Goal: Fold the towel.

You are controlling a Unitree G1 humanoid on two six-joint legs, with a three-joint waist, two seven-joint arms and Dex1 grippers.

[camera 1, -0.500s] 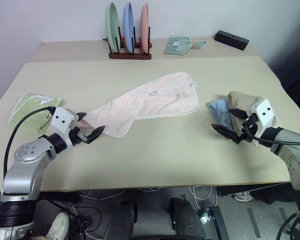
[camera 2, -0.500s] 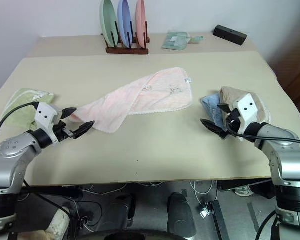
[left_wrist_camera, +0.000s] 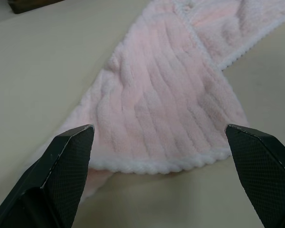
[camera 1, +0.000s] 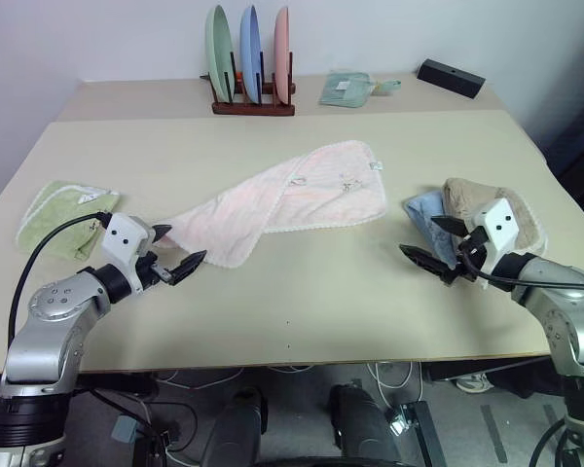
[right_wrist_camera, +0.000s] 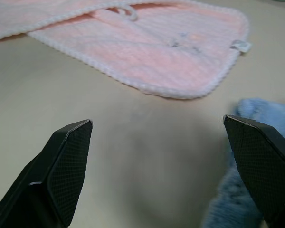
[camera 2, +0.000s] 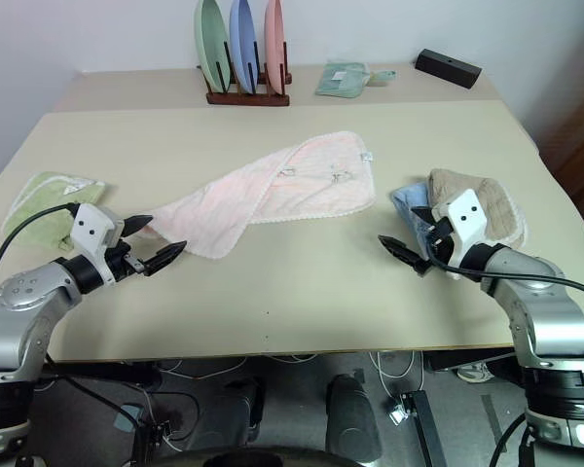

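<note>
Well, on the far left of the desk lies a small green cloth, and just past it the left gripper hangs low with its fingers spread wide and nothing in them. Next comes the towel, big, pink and fluffy, lying slantwise in the middle of the desk with one long side flopped over itself. Its near end sits right in front of the left gripper, close but not touching. It looks soft, light and floppy, so it should bend easily and may sag or bunch when lifted. A good place to pinch it is probably the white-edged corner at that near end, and the tagged corner at the far end, though how thick the doubled part is I cannot quite tell. Further right, the right gripper is also spread wide and empty, beside the blue cloth and the beige cloth. Since the earlier frame, the right gripper has slid a little toward the middle; the towel has not moved.
</note>
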